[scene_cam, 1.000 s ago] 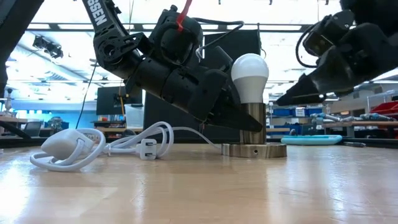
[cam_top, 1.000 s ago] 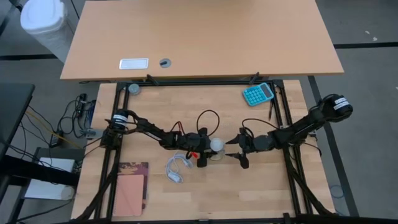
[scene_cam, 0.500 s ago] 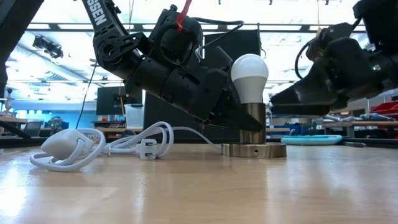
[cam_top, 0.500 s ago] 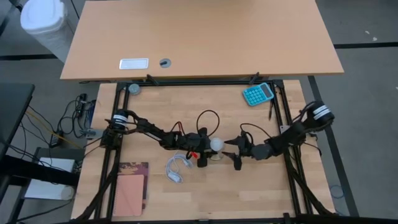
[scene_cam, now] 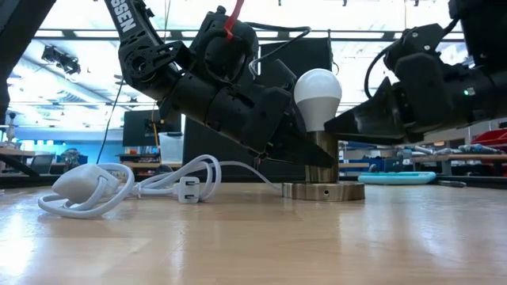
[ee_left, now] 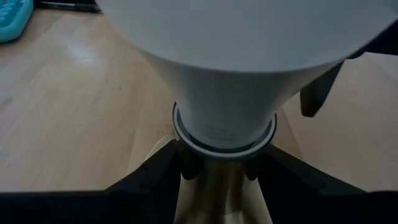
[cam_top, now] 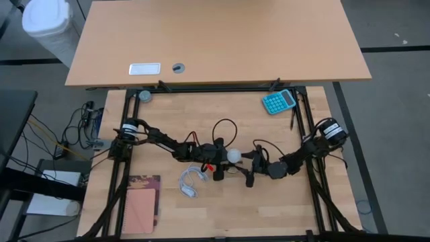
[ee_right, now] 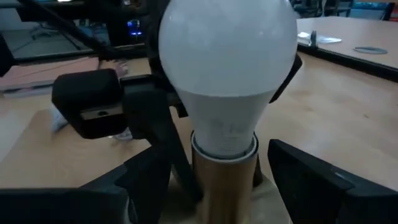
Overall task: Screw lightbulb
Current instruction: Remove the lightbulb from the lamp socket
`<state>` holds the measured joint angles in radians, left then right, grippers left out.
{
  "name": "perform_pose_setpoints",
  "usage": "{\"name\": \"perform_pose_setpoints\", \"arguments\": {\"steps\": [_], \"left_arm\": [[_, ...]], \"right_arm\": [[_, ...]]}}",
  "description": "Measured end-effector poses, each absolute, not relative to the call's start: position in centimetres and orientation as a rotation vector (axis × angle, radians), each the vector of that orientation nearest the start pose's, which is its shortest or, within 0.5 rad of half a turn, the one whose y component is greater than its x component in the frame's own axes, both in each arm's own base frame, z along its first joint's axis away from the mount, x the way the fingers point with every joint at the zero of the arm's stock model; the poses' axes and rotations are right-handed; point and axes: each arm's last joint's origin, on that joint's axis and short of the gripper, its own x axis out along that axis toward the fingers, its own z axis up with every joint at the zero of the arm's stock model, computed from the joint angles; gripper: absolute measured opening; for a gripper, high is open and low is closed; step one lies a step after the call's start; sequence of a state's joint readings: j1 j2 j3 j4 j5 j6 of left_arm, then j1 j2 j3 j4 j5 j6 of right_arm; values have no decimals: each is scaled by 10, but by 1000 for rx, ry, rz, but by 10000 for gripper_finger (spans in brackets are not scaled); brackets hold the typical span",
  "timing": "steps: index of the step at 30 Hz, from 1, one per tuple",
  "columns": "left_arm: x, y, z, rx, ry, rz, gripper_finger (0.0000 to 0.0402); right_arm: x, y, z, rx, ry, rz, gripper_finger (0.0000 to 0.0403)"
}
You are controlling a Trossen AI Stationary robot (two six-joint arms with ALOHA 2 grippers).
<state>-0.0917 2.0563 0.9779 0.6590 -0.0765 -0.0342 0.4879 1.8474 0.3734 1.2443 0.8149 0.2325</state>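
Note:
The white lightbulb (scene_cam: pixel 318 95) stands upright in a brass socket tube (scene_cam: pixel 321 154), which rises from a round metal base (scene_cam: pixel 323 191) resting on the table. My left gripper (cam_top: pixel 224 167) reaches in from the table's left and is shut on the socket tube below the bulb. My right gripper (cam_top: pixel 247 167) comes in from the right and is open. In the right wrist view one of its fingers (ee_right: pixel 134 183) stands on each side of the bulb's neck (ee_right: pixel 224 134) and the tube, clear of both. My left gripper pinches the brass socket tube (ee_left: pixel 217 186) between its two fingers (ee_left: pixel 158 171), just under the bulb's white collar (ee_left: pixel 224 134). It comes from the table's left, slanting a little downward, fingers across the upright tube. The socket stays upright with its base on the table.
A coiled white cord with plug and switch (scene_cam: pixel 127 186) lies left of the socket, near my left arm. A teal calculator (cam_top: pixel 278 101) sits at the far right. A pink notebook (cam_top: pixel 140 205) lies at the near left. Bare wood lies in front of the socket.
My right gripper has moved toward the table's left and down, tipping from a downward slant to nearly level. Its open fingers have come up to either side of the bulb. The bulb, the socket and my left gripper have kept still.

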Motion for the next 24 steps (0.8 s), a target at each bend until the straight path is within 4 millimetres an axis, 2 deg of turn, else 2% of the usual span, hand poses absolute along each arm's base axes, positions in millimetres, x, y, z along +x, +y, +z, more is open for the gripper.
{"name": "perform_pose_setpoints", "arguments": {"steps": [16,24], "left_arm": [[399,-34,110,1,418,-8,188],[399,-34,110,-2,418,-7,188]], "right_arm": [[240,104,101,94,132,-338,268],[240,103,101,155,121,-343,268]]}}
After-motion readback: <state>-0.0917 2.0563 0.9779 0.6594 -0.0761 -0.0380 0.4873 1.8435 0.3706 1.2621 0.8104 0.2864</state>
